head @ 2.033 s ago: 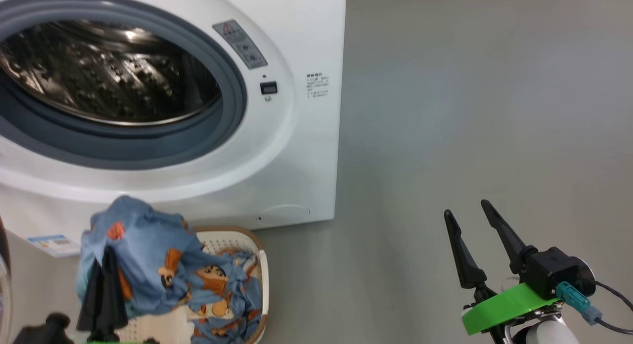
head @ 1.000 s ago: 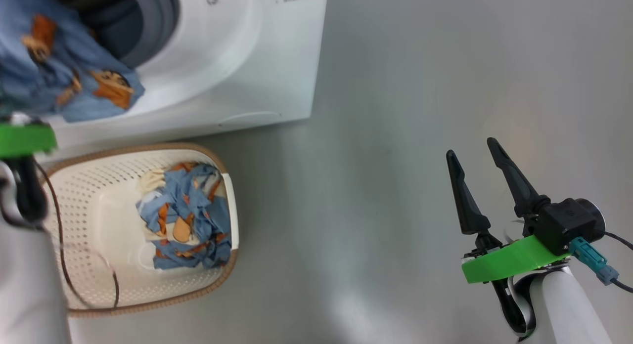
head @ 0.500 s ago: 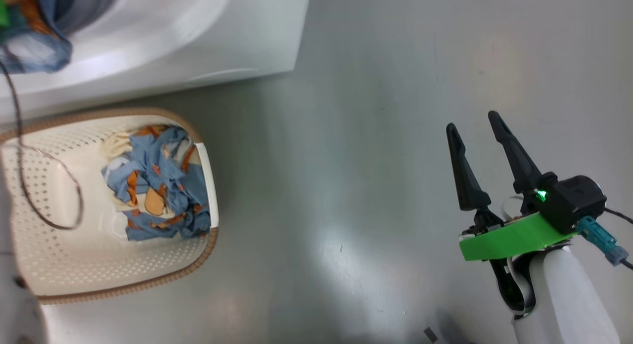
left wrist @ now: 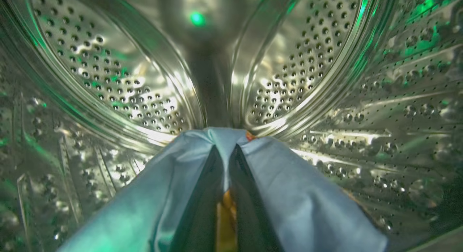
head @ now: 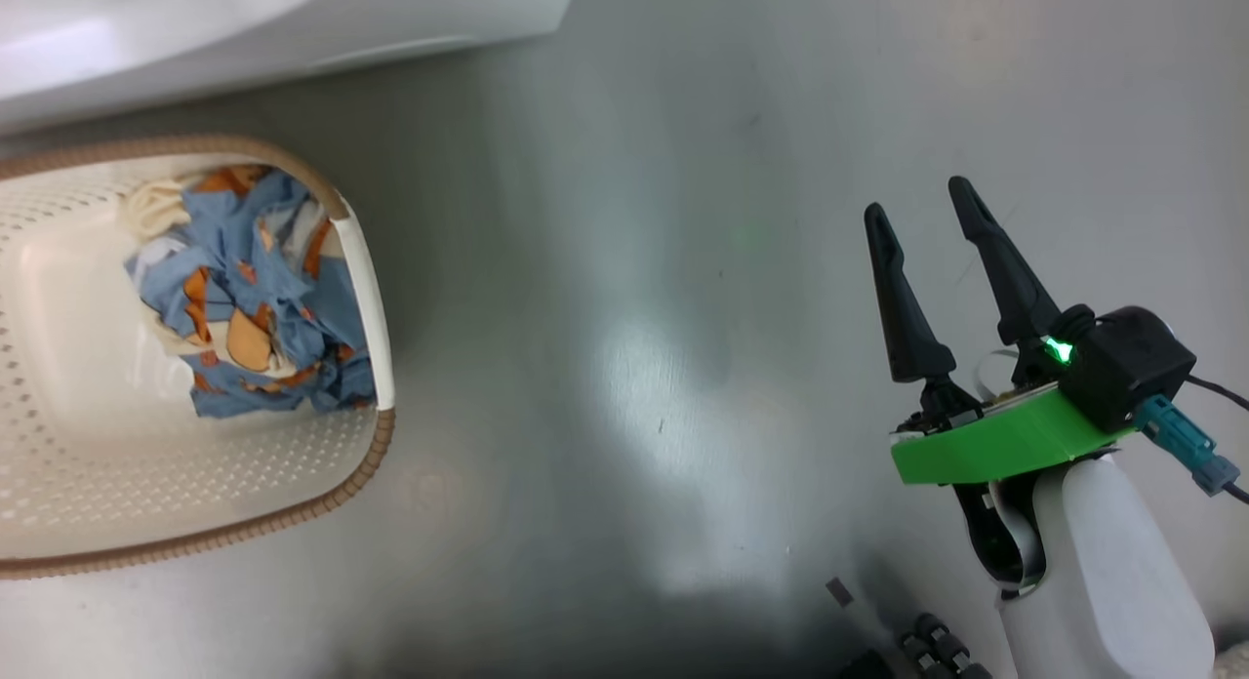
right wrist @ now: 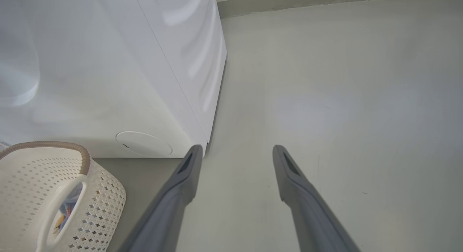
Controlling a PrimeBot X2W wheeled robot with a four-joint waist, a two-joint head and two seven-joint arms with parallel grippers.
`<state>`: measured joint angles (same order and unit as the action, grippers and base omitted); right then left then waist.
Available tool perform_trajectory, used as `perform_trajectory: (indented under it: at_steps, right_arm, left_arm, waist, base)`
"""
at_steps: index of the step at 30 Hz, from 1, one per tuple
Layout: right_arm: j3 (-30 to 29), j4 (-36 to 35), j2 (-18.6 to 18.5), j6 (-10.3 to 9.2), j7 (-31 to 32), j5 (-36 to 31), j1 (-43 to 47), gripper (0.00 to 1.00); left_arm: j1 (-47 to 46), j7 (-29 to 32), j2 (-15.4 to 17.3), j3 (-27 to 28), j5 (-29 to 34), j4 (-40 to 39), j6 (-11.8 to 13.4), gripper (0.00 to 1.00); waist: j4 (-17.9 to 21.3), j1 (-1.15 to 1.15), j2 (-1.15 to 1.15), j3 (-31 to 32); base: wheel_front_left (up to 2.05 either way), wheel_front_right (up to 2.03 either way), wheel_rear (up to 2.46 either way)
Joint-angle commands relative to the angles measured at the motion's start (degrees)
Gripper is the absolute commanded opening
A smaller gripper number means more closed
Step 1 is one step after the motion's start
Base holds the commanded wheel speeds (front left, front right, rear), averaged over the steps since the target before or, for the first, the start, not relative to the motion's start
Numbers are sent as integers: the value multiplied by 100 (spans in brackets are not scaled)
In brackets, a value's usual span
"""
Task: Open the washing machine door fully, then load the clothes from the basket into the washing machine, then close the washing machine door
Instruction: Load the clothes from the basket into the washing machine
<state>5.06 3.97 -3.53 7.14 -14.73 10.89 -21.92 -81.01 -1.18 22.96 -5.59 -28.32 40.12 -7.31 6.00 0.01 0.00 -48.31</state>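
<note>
L wrist view: L gripper (left wrist: 225, 154) is inside the perforated steel drum (left wrist: 108, 82) of the big white boxy front-loading washing machine (right wrist: 90, 82). Its two dark fingers (left wrist: 202, 201) are pressed nearly together, clamped on a soft blue fabric garment (left wrist: 307, 197). Cloth drapes over both fingers and falls away to either side; an orange patch shows in the slit betw them, low in view. Drum back wall w/ rows of holes lies ahead of the tips, green glints on the steel.

Head view: R gripper (head: 917, 199) at right, jaws spread wide w/ nothing betw them, over grey floor (head: 634, 269), well apart from basket and machine. Green bracket (head: 995, 445) at its wrist, small green light lit just above it.

Small cream-white perforated plastic basket w/ brown woven-look rim (head: 382, 299) stands on floor at left, near the machine's white lower front. Rest of the clothes (head: 254, 299), blue w/ orange-brown print and some cream, lie bunched at the basket's right end, against the side handle.

R wrist view: R gripper's grey-looking fingers (right wrist: 173, 201) stand apart over floor; machine's front corner just beyond the left tip. Round cap (right wrist: 144, 143) low on machine front. Basket at lower left, close to the front; a bit of blue cloth shows through its handle opening
</note>
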Motion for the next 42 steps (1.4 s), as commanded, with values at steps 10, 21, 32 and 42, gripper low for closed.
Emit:
perform_trajectory:
  at_steps: [10, 21, 32, 42]
  right_arm:
    - [199, -93, 64, 35, -27, 204, -43, 100]
    - [219, 5, 65, 35, -27, 227, -38, 100]
    - [203, 79, 65, 35, -27, 181, -38, 100]
    - [119, 209, 59, 35, -27, 98, 103, 100]
  left_arm:
    - [-543, -1352, 595, -112, 533, -333, -17, 0]
    - [-289, -1094, 379, 50, 274, 303, -17, 40]
    - [-222, -1075, 251, -118, -53, 941, -17, 100]
    - [441, -1343, -75, -194, -129, 864, 13, 100]
  waist:
    - [40, -1, 0, -308]
    - [-37, -1, 0, -219]
    - [-173, -1, 0, 86]
    - [-346, -1, 0, 645]
  base:
    - [0, 0, 0]
    - [0, 0, 0]
    - [0, 0, 0]
    - [0, 0, 0]
